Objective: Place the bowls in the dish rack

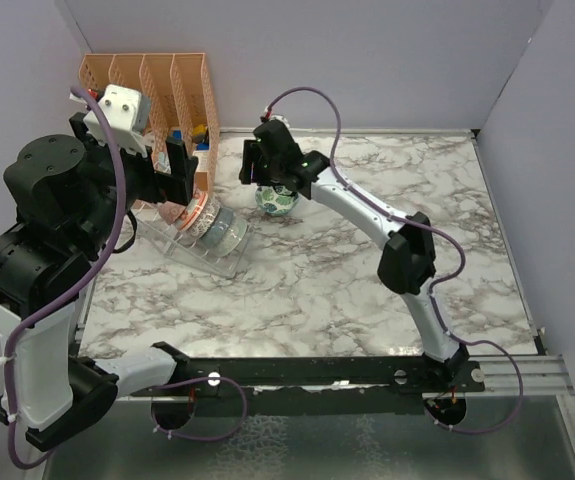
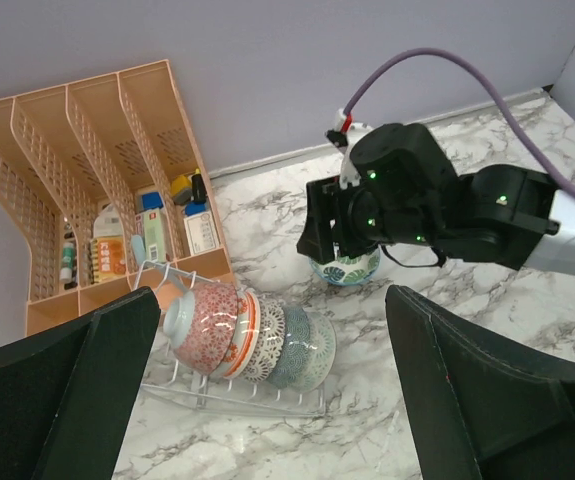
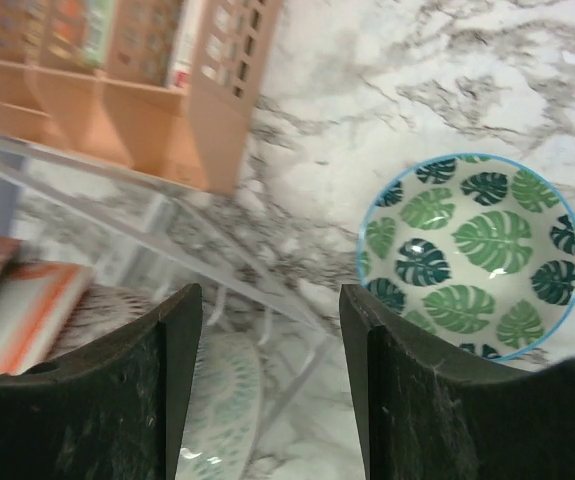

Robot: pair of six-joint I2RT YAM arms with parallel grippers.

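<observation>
One unracked teal leaf bowl (image 3: 472,255) sits on counter (image 1: 307,290) near dish rack (image 2: 227,395). Right end effector (image 3: 267,330) above it, partly open, empty; straddle the rim before closing. Left end effector (image 2: 272,300) spread, empty.

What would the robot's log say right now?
left gripper open, empty | right gripper partly open, by green leaf bowl on table | other bowls in dish rack

black-and-white arms (image 1: 367,208), purple cables (image 2: 422,57), green leds (image 2: 371,176).
</observation>
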